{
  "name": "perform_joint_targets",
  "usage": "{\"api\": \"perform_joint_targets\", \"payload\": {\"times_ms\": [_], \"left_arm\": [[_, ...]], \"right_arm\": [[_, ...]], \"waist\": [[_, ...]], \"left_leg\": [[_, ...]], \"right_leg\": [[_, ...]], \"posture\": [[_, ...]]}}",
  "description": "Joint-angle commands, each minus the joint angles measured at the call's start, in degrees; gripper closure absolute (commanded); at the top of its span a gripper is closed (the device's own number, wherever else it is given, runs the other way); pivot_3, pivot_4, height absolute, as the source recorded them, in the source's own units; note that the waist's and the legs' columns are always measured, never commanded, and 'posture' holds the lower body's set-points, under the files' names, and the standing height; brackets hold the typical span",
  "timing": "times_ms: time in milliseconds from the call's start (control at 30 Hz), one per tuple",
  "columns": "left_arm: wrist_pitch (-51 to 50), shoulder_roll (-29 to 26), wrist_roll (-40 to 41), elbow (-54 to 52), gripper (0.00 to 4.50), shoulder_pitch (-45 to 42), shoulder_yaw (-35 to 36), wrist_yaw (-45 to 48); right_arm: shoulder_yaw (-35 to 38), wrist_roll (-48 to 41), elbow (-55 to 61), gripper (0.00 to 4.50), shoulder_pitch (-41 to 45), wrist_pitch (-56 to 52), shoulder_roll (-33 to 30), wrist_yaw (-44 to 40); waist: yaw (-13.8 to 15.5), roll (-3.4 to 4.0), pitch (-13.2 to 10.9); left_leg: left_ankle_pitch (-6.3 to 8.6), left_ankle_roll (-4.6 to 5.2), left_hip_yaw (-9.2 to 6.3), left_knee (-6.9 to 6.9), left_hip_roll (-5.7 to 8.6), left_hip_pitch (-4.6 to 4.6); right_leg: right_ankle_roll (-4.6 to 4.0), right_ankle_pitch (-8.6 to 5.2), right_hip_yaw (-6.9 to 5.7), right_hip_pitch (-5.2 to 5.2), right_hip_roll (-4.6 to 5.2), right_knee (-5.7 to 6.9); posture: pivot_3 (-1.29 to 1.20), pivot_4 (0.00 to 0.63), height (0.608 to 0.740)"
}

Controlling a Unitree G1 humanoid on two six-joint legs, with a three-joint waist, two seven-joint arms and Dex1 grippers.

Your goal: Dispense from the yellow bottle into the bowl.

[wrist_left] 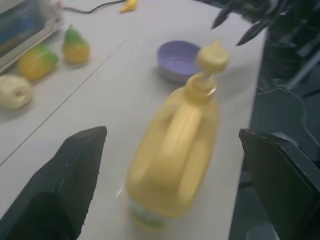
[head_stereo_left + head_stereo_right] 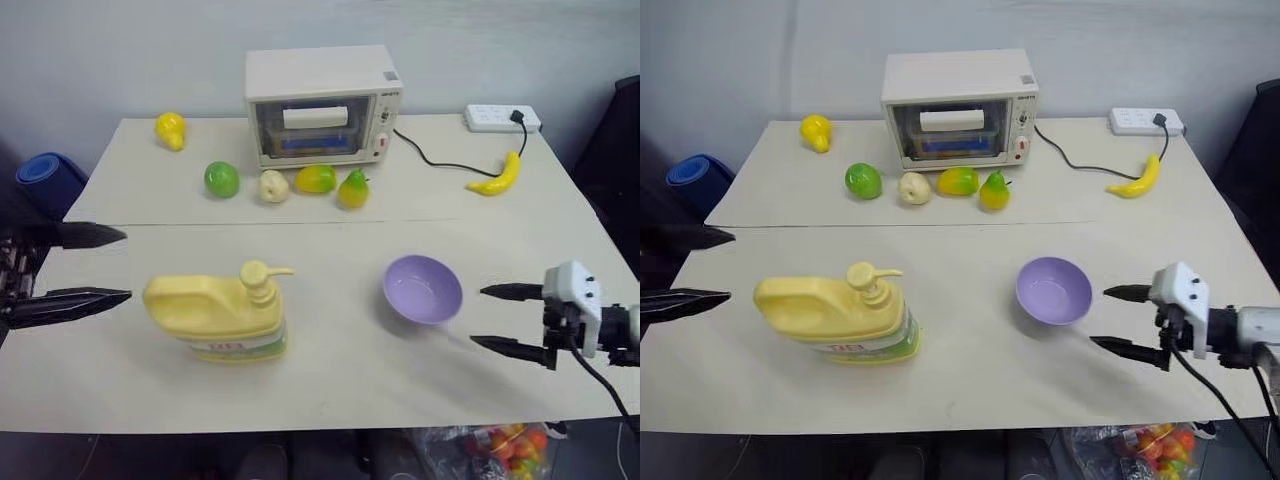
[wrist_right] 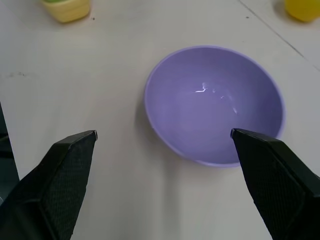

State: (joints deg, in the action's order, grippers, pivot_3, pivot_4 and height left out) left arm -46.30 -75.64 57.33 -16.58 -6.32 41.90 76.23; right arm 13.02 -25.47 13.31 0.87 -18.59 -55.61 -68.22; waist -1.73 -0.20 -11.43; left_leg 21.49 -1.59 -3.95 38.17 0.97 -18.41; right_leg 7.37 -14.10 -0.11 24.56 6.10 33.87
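Level, left gripper [image 2: 122, 266] spread beside yellow bottle [image 2: 218, 317], right gripper [image 2: 478, 316] spread facing bowl [image 2: 422, 289]

The yellow bottle [image 2: 220, 318] looks like smooth, slightly glossy plastic; the bowl [image 3: 215, 102] is shiny smooth plastic; the table [image 2: 330, 375] is matt.

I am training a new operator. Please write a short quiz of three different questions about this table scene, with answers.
1. True or false: the yellow bottle lies on its side.
2. What stands nearer the right gripper: A) the bowl, B) the toaster oven, C) the banana?
3. Fill in: the pump nozzle points toward the ____.

Key
1. False; it stands upright.
2. A.
3. bowl. The left gripper is open beside the bottle, touching nothing.
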Motion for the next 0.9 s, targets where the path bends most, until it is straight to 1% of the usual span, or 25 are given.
{"api": "perform_joint_targets", "payload": {"times_ms": [33,133,233,333,367,400,467,900], "left_arm": [[1.32,-0.98,2.54,-6.47,0.00,-3.90,-6.38,0.05],[2.10,-0.25,3.66,-8.84,0.00,-9.04,-12.12,-1.21],[2.81,0.99,3.34,-8.72,0.00,-14.62,-17.17,-2.94],[3.22,1.66,1.78,-7.74,0.00,-17.25,-19.79,-2.95],[3.43,1.75,1.24,-7.51,0.00,-17.58,-20.28,-2.70],[3.87,1.87,0.48,-7.28,0.00,-17.99,-20.92,-2.59],[4.13,2.22,-0.03,-7.06,0.00,-18.92,-21.70,-2.62],[3.83,3.34,-0.83,-7.82,0.00,-20.18,-22.40,-2.26]], "right_arm": [[-5.13,3.09,1.85,0.02,3.21,0.64,2.42,3.29],[-8.81,5.96,0.56,0.02,5.26,1.33,4.38,5.25],[-11.97,8.83,-0.10,0.02,5.52,2.73,5.70,6.60],[-13.95,10.89,-0.97,0.58,5.77,3.87,7.11,8.12],[-14.33,11.50,-1.40,0.97,5.92,4.24,7.48,8.43],[-14.74,11.95,-1.82,1.21,6.07,4.54,7.80,8.72],[-15.76,12.96,-2.68,1.92,6.43,5.06,8.62,9.36],[-19.31,17.41,-9.27,1.92,9.07,8.49,11.61,10.51]], "waist": [[0.01,0.06,-0.03],[0.16,0.04,-0.04],[0.19,0.03,-0.04],[0.22,0.03,-0.03],[0.21,0.03,-0.03],[0.21,0.03,-0.03],[0.11,0.03,-0.03],[0.14,0.00,-0.03]], "left_leg": [[-0.01,-0.03,0.06,-0.02,0.00,0.04],[-0.13,-0.24,0.06,0.00,-0.03,-0.02],[-0.13,-0.24,0.07,0.00,-0.03,-0.07],[-0.13,-0.24,0.06,0.02,-0.05,-0.10],[-0.13,-0.24,0.06,0.02,-0.04,-0.12],[-0.13,-0.23,0.10,0.02,-0.04,-0.11],[-0.12,-0.23,0.14,0.02,-0.04,-0.13],[-0.12,-0.22,0.19,0.04,-0.14,-0.14]], "right_leg": [[0.00,0.00,0.08,0.00,-0.01,0.02],[0.01,0.01,0.17,0.09,-0.15,0.05],[0.02,0.02,0.27,0.13,-0.21,0.04],[0.03,0.02,0.30,0.14,-0.26,0.02],[0.04,0.03,0.31,0.14,-0.27,0.03],[0.04,0.03,0.34,0.15,-0.27,0.03],[0.05,0.03,0.39,0.16,-0.30,0.04],[0.06,0.05,0.45,0.19,-0.45,0.10]], "posture": [[0.00,0.150,0.740],[0.00,0.150,0.740],[0.00,0.150,0.740],[0.00,0.150,0.740],[0.00,0.150,0.740],[0.00,0.150,0.740],[0.00,0.150,0.740],[0.00,0.150,0.740]]}}
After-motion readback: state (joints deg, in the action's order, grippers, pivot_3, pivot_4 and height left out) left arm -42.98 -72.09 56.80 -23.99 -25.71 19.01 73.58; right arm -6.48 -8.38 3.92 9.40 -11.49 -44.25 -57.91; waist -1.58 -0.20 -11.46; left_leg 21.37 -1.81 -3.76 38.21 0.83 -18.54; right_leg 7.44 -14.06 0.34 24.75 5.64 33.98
